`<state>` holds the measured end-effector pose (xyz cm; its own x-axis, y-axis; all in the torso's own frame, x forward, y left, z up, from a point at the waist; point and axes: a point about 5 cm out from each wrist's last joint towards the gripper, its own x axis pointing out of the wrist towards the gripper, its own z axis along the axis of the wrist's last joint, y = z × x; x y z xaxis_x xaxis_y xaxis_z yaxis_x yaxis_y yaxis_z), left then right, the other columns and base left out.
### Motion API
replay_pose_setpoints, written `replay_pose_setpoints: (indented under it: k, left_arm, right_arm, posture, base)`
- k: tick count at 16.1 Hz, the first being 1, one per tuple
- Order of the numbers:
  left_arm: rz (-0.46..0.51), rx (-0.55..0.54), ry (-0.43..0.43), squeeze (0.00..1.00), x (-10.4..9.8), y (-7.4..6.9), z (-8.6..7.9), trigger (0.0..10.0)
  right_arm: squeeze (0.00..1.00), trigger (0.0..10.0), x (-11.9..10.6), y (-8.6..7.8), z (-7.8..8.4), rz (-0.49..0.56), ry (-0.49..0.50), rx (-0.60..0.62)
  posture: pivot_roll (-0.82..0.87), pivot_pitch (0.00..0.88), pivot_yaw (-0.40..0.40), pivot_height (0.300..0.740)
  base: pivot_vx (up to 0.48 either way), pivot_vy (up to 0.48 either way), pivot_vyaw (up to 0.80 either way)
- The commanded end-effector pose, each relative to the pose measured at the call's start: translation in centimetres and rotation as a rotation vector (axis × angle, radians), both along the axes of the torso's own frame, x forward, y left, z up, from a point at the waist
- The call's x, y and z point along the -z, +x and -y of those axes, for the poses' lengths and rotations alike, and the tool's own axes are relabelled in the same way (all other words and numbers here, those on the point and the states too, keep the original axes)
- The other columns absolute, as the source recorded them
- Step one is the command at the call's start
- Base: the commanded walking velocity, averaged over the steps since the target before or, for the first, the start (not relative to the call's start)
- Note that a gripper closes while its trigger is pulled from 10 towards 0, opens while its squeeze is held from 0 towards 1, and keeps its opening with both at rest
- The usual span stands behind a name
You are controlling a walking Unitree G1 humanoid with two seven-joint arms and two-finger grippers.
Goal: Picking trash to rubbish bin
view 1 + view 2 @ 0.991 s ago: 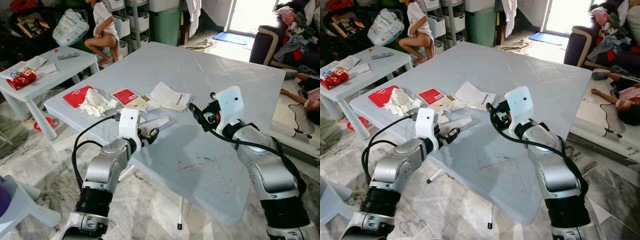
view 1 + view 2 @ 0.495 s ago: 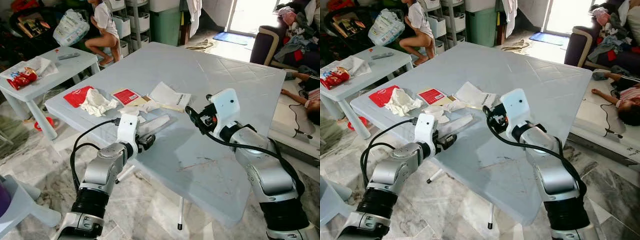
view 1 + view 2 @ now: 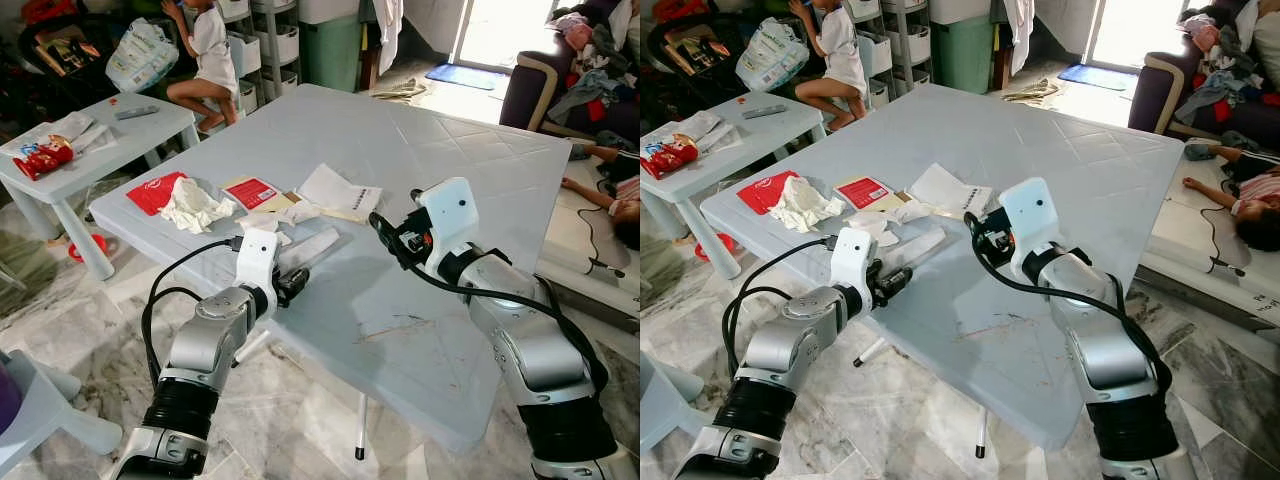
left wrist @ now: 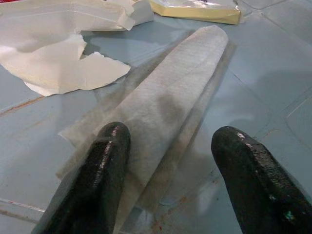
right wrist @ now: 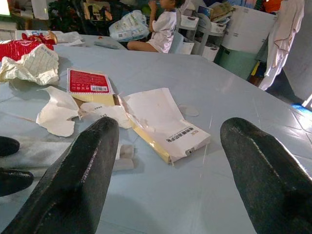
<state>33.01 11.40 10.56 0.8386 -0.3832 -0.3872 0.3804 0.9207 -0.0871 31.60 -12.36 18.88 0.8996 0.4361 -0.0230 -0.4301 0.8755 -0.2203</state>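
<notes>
Left eye view — littered grey table (image 3: 450, 170)

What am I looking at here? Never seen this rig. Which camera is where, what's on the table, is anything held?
It is a humanoid robot with two silver arms, each ending in two long black fingers. The two wide pictures come from a stereo camera on its head, looking down over a pale blue table. The two close-ups come from cameras on its wrists, looking along the fingers.

On the table lies trash: a long folded tissue, torn white paper, a flattened white carton, a red-labelled card, a crumpled white wrapper and a red packet.

The left gripper is low over the tissue, fingers open on either side of its near end, nothing gripped yet. The right gripper hangs open above the table, facing the carton. A person sits in the background.
</notes>
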Motion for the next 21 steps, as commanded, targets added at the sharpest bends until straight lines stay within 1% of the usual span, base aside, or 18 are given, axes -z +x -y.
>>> replay_pose_setpoints:
  k: [1, 7, 9, 10, 11, 14, 15, 16, 17, 19, 20, 21]
  left_arm:
    - [-0.003, 0.007, 0.006, 0.00, 0.3, -0.1, -0.1, 0.0]
    - [0.005, 0.008, -0.002, 0.00, 0.3, -0.2, 0.0, 0.0]
    - [0.025, -0.007, -0.004, 0.00, 0.1, -0.1, 0.0, 0.0]
    - [0.072, -0.065, -0.005, 0.00, -0.3, -0.1, -0.3, 0.0]
    - [0.099, -0.088, 0.001, 0.00, -0.4, -0.3, -0.4, 0.0]
    - [0.151, -0.128, -0.018, 0.00, -0.5, -1.3, 0.0, 0.0]
    - [0.204, -0.155, -0.027, 0.00, -1.0, -1.7, 0.1, 0.0]
    - [0.240, -0.199, -0.018, 0.00, -1.4, -1.7, -0.3, 0.0]
    - [0.311, -0.267, 0.006, 0.00, -2.3, -1.8, -1.0, 0.0]
    - [0.375, -0.333, 0.040, 0.00, -3.3, -1.7, -2.0, 0.0]
    - [0.405, -0.368, 0.055, 0.00, -3.9, -1.6, -2.8, 0.0]
    - [0.395, -0.360, 0.060, 0.00, -3.9, -1.5, -3.0, 0.0]
  right_arm:
    - [0.00, 10.0, -0.1, -0.1, -0.2, 0.005, -0.012, -0.018]
    - [0.00, 10.0, 0.0, -0.1, -0.1, -0.003, -0.016, -0.020]
    - [0.00, 10.0, 0.0, -0.1, -0.1, -0.006, -0.016, -0.022]
    - [0.00, 10.0, 0.1, -0.1, -0.1, -0.008, -0.018, -0.025]
    - [0.00, 10.0, 0.1, -0.1, -0.1, -0.008, -0.019, -0.026]
    - [0.00, 10.0, 0.2, -0.1, -0.1, -0.009, -0.021, -0.025]
    - [0.00, 10.0, 0.3, 0.0, -0.1, -0.010, -0.022, -0.025]
    - [0.00, 10.0, 0.4, 0.0, -0.2, -0.012, -0.021, -0.025]
    - [0.00, 10.0, 0.6, 0.1, -0.4, -0.014, -0.019, -0.027]
    - [0.00, 10.0, 0.8, 0.2, -0.6, -0.013, -0.019, -0.030]
    - [0.00, 10.0, 0.8, 0.3, -0.8, -0.009, -0.016, -0.033]
    - [0.00, 10.0, 0.8, 0.3, -0.9, -0.010, -0.011, -0.034]
  posture:
    - [0.01, 0.000, 0.024, 0.740]
    - [0.00, 0.000, 0.018, 0.740]
    - [0.00, 0.000, 0.016, 0.740]
    - [0.01, 0.000, 0.014, 0.740]
    - [0.01, 0.000, 0.013, 0.740]
    - [0.01, 0.000, 0.010, 0.740]
    - [0.01, 0.000, 0.009, 0.740]
    - [0.02, 0.000, 0.005, 0.740]
    - [0.03, 0.000, 0.003, 0.740]
    - [0.04, 0.000, 0.002, 0.740]
    - [0.05, 0.000, 0.005, 0.740]
    - [0.05, 0.000, 0.007, 0.740]
  base:
    - [0.000, 0.000, 0.00]
    - [0.000, 0.000, 0.00]
    - [0.000, 0.000, 0.00]
    - [0.000, 0.000, 0.00]
    - [0.000, 0.000, 0.00]
    - [0.000, 0.000, 0.00]
    - [0.000, 0.000, 0.00]
    - [0.000, 0.000, 0.00]
    - [0.000, 0.000, 0.00]
    - [0.000, 0.000, 0.00]
    - [0.000, 0.000, 0.00]
    - [0.000, 0.000, 0.00]
